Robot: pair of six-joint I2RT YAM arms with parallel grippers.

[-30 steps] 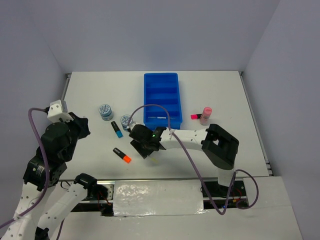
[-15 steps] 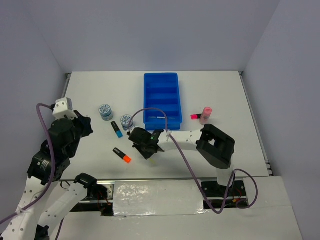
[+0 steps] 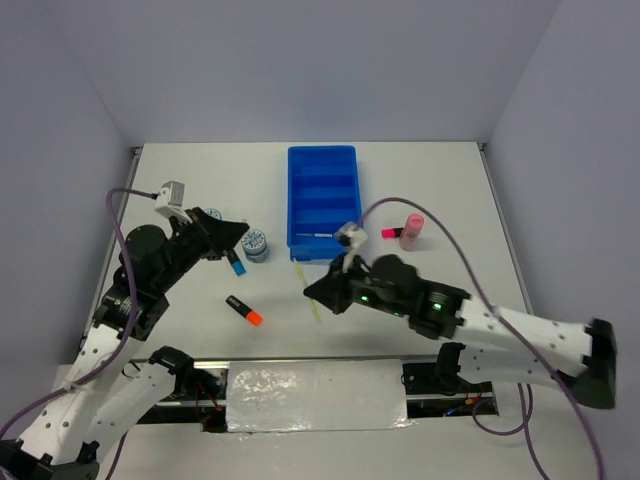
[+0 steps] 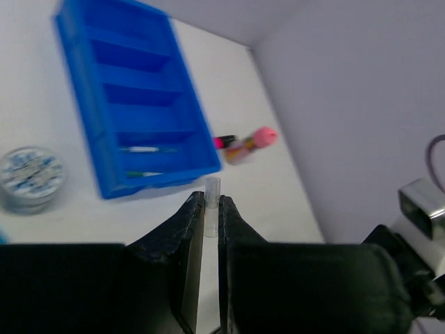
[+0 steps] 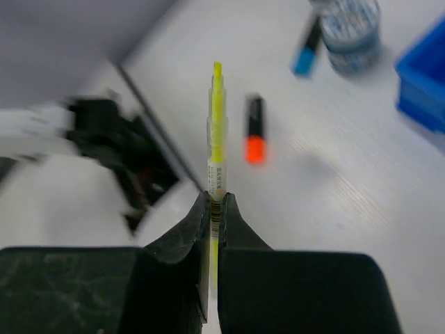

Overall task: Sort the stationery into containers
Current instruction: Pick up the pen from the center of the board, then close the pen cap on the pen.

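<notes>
Overhead, the white desk (image 3: pixel 440 190) is carrying the blue tray (image 3: pixel 291 200), and both arms are hanging near its close end: the right arm (image 3: pixel 500 322) is pinching its jaws shut on a thin yellow stick (image 5: pixel 217 125), while the left arm (image 3: pixel 150 268) is clamping its jaws on a pale clear stick (image 4: pixel 212 191). Judging from this, either slim stick could be swivelling or slipping in so narrow a pinch and missing its compartment, or the arms could be crowding each other at the tray.
</notes>
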